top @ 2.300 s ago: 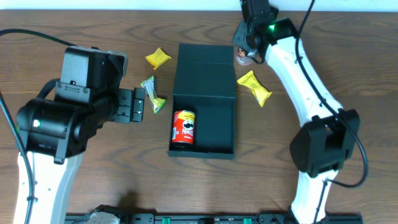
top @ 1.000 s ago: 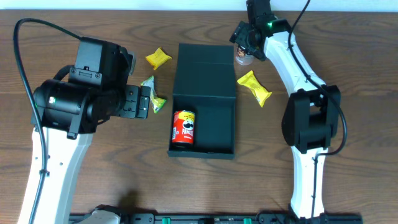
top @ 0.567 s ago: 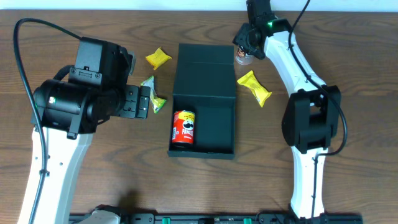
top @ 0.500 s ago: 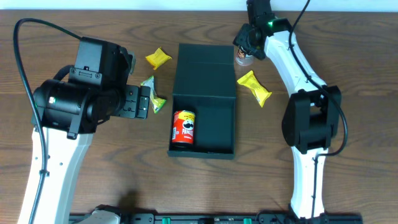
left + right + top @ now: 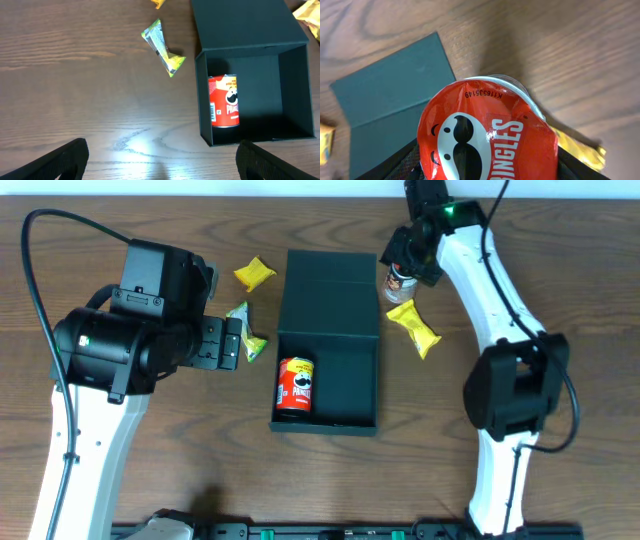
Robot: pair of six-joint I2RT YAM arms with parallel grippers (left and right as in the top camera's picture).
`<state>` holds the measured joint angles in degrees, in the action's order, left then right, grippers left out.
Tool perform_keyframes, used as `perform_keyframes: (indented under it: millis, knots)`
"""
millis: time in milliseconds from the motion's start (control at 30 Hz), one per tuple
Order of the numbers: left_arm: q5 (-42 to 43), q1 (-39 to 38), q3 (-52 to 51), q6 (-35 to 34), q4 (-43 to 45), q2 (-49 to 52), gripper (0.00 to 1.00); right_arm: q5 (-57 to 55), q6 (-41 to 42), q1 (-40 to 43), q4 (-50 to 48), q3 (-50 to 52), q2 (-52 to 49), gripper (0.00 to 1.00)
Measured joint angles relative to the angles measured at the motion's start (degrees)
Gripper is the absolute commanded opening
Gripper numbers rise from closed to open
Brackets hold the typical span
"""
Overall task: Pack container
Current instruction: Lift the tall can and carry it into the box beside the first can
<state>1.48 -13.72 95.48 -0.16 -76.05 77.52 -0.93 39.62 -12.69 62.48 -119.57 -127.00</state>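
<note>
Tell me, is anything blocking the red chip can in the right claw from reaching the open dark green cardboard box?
Nothing visible does. The right gripper holds the small red chip can beside the flat flap lid of the dark teal cardboard box. Another red can lies in the compartment's left side; the rest is free.

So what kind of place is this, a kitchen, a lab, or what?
Most likely a robotics lab or test bench, not a home. A left arm and a right arm stand at a wooden table, with staged props: a dark green container holding a chip can, and loose snack packets.
</note>
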Motion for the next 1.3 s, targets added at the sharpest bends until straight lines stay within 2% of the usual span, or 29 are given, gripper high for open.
perform_keyframes:
  millis: [233, 300, 700, 1000, 1300]
  knots:
    - [0.00, -0.02, 0.00, 0.00, 0.02, 0.00, 0.95, 5.38, -0.68, 0.00, 9.01, -0.02, 4.70, 0.60]
    - [0.00, 0.00, 0.00, 0.00, -0.02, 0.00, 0.95, 6.99, -0.83, -0.09, 10.99, -0.02, 4.81, 0.55]
    - [0.00, 0.00, 0.00, 0.00, -0.02, 0.00, 0.95, 16.96, -2.08, -0.85, 22.23, -0.02, 4.81, 0.54]
    - [0.00, -0.02, 0.00, 0.00, -0.22, 0.00, 0.96, 21.92, -3.96, -1.53, 23.80, -0.02, 4.81, 0.55]
    - [0.00, -0.02, 0.00, 0.00, -0.28, 0.00, 0.95, 28.63, -7.04, -2.25, 30.21, -0.02, 4.81, 0.53]
